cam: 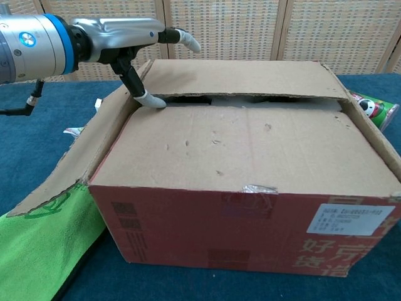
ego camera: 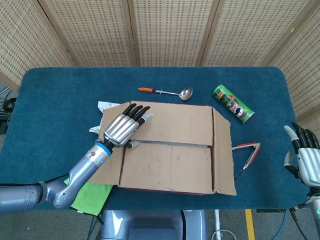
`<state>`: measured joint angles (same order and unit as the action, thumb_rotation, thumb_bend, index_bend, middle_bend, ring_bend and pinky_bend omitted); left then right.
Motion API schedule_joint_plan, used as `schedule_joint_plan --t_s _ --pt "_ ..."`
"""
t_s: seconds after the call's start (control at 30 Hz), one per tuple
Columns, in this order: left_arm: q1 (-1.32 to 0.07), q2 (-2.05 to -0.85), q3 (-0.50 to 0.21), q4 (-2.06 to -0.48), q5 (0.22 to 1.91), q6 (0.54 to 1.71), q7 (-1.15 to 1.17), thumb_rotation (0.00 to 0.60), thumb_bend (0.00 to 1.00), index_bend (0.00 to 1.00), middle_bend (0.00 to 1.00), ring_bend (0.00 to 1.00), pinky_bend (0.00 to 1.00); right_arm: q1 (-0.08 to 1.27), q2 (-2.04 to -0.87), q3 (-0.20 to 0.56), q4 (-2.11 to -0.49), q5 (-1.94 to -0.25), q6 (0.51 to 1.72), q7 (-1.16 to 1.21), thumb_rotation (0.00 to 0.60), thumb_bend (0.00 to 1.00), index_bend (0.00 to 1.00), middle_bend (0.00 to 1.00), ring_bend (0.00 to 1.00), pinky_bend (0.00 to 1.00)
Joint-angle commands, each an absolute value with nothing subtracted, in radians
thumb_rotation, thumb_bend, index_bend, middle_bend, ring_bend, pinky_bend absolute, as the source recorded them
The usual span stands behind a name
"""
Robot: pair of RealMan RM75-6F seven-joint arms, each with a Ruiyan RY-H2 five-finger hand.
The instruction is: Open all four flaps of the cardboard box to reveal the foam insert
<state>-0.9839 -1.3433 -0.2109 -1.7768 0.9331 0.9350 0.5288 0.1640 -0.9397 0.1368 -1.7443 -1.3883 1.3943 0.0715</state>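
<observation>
- Your table (ego camera: 60,95) is covered in dark blue cloth.
- The cardboard box (ego camera: 170,150) sits on it near the front edge, at the middle.
- A green cloth (ego camera: 87,195) lies at the front left, partly under the box's left flap.
- A crumpled white paper (ego camera: 103,107) lies just left of the box's far corner.
- A ladle (ego camera: 167,92) with an orange handle lies behind the box.
- A green snack can (ego camera: 233,103) lies on its side, back right.
- Red-handled tongs (ego camera: 247,152) lie just right of the box.

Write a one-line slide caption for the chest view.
Left hand hooks a fingertip into the seam of the box, far flap lifting.
</observation>
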Motion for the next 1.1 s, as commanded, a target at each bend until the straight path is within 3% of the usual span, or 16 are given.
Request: schedule_joint_plan --t_s 0.03,0.7,1.1 --pt "-0.992 -1.35 -0.21 -1.779 0.917 0.933 0.537 0.565 0.22 0.07 0.0 0.0 0.0 0.164 -0.941 0.136 -1.742 -1.389 1.392 0.074 0.6 0.83 0.0 0.0 0.0 0.0" --pt "-1.007 -1.421 -0.222 -1.707 0.907 1.011 0.552 0.567 0.22 0.05 0.0 0.0 0.0 0.153 -0.938 0.137 -1.73 -1.378 1.396 0.091 0.6 0.83 0.0 0.0 0.0 0.0" --pt "-0.981 -1.356 -0.279 -1.724 0.929 1.049 0.475 0.566 0.22 0.05 0.0 0.0 0.0 0.157 -0.939 0.14 -1.733 -1.38 1.39 0.086 0.6 0.83 0.0 0.0 0.0 0.0"
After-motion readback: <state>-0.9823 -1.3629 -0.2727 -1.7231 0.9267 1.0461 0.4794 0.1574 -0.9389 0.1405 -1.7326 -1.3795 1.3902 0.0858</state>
